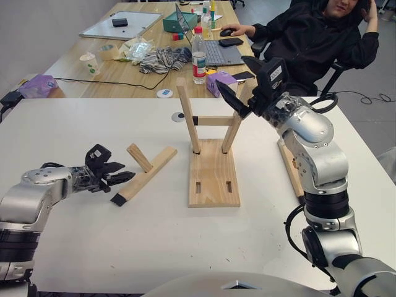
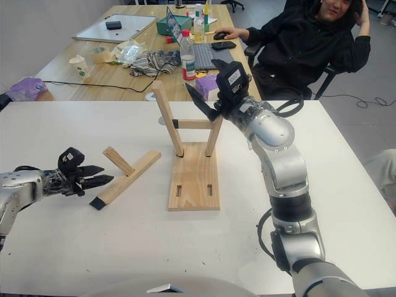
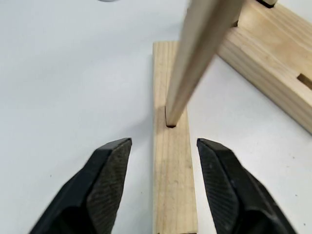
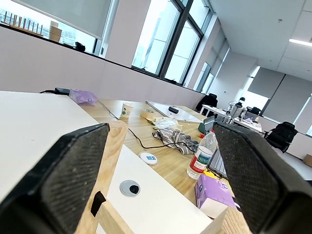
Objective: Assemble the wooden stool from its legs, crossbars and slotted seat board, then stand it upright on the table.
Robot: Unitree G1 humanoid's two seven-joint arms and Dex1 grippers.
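Table (image 1: 124,247): white; it carries every stool part.
Seat board (image 1: 213,176): lies flat near the middle of the table, its long side running away from me; two free slots show at the end nearer me.
Upright frame: two legs stand at the board's far end, one on my left and one on my right; a crossbar (image 1: 213,120) joins them.
Loose leg (image 1: 145,173): lies flat on the table to the left of the board, apart from it, black-capped at the near end; a short crossbar (image 1: 140,157) sticks up out of its slot at a slant.
Spare leg (image 1: 291,168): lies flat on the table to the right of the board, partly behind my right arm.
Right pincer (image 1: 232,74): raised over the top of the upright frame; spread wide, holding nothing.
Left pincer (image 1: 124,172): low over the table at the loose leg's near end; spread, the leg lying between my fingers (image 3: 105,180) with a gap on each side.
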